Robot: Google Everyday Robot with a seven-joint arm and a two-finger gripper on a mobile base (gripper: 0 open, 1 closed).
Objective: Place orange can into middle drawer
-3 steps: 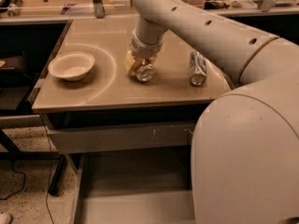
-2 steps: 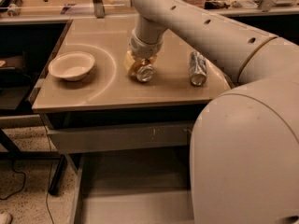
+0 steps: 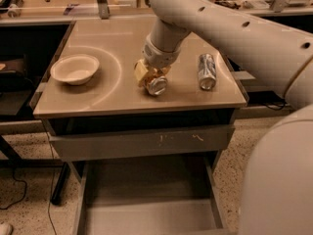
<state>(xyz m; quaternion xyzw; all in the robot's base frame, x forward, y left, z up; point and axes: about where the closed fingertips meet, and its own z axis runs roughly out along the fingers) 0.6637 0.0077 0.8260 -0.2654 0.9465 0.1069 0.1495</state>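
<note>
The orange can (image 3: 156,84) is at the middle of the tabletop, tilted on its side with a silver end facing the camera. My gripper (image 3: 149,76) reaches down from the big white arm, and its yellowish fingers (image 3: 140,71) are shut around the can. The middle drawer (image 3: 146,215) stands pulled open below the table's front, a grey shallow tray with a flat floor and nothing in it. The gripper and can are above the tabletop, behind the open drawer.
A silver-grey can (image 3: 206,71) lies on its side on the table's right part. A white bowl (image 3: 74,68) sits at the left. A grey drawer front with pale scratches (image 3: 142,142) is under the tabletop (image 3: 112,99). My white arm fills the right side.
The gripper and the orange can have shifted slightly toward the table's front edge. The bowl and silver-grey can have not moved.
</note>
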